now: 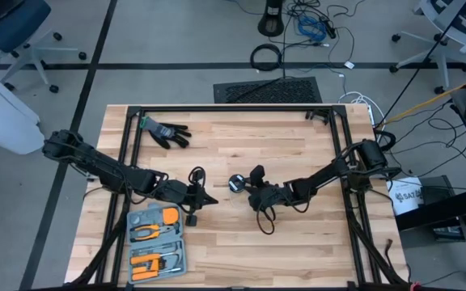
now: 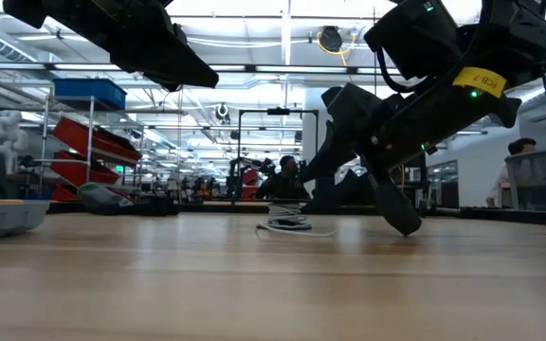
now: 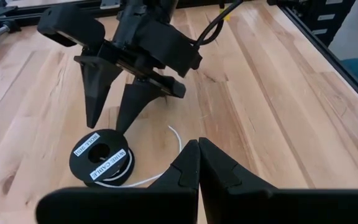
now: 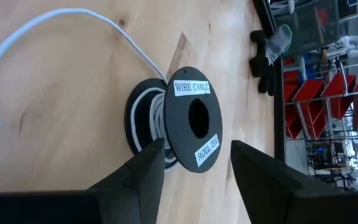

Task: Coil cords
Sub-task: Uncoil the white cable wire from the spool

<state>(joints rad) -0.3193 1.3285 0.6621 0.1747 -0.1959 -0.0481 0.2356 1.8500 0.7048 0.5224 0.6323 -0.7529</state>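
Pale wooden boards make up the worktop (image 1: 241, 234), framed by black rails, with grey floor and loose cables beyond its far edge. Near the middle lies a small black spool (image 1: 236, 183) with white cord (image 4: 55, 37) wound on it; a free length of the cord curls away across the wood and ends loose. White labels on the spool's face read "WIRE CABLE" and "ROLL". The right claw (image 3: 107, 109) points down just beside the spool with its two fingers spread apart, one on each side of the spool's rim in the right wrist view, gripping nothing. The left claw (image 3: 197, 162) sits a little way off on the other side of the spool, its fingers pressed together and empty. A black glove (image 1: 166, 132) lies near the far left corner, and a grey tray of orange-handled tools (image 1: 156, 242) rests at the near left edge.
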